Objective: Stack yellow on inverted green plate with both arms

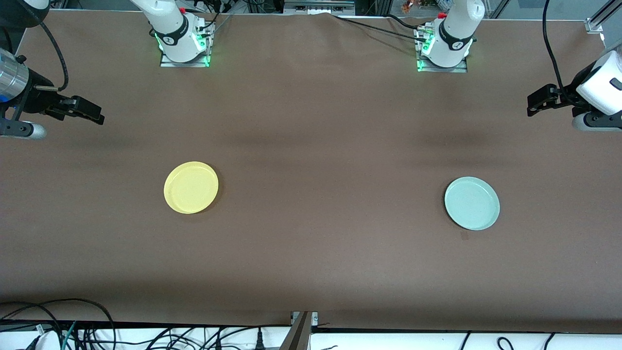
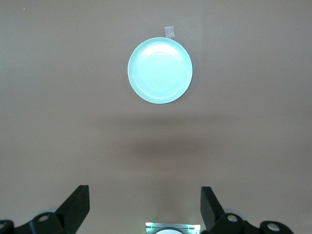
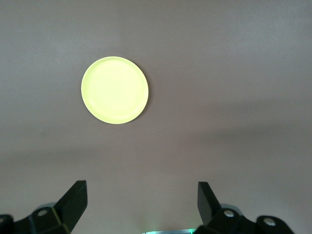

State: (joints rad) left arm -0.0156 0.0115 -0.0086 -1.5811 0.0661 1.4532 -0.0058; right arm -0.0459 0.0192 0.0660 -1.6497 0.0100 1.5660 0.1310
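My right gripper hangs over the surface at its own end, jaws spread, holding nothing. The yellow plate lies flat, well apart from the green plate (rim down). My left gripper hangs likewise, jaws spread.

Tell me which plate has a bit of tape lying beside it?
The green plate, toward the left arm's end of the table; the tape scrap lies by its rim. The yellow plate has none.

Both arms wait raised at the counter's ends, left end effector and right end effector spread wide, empty.
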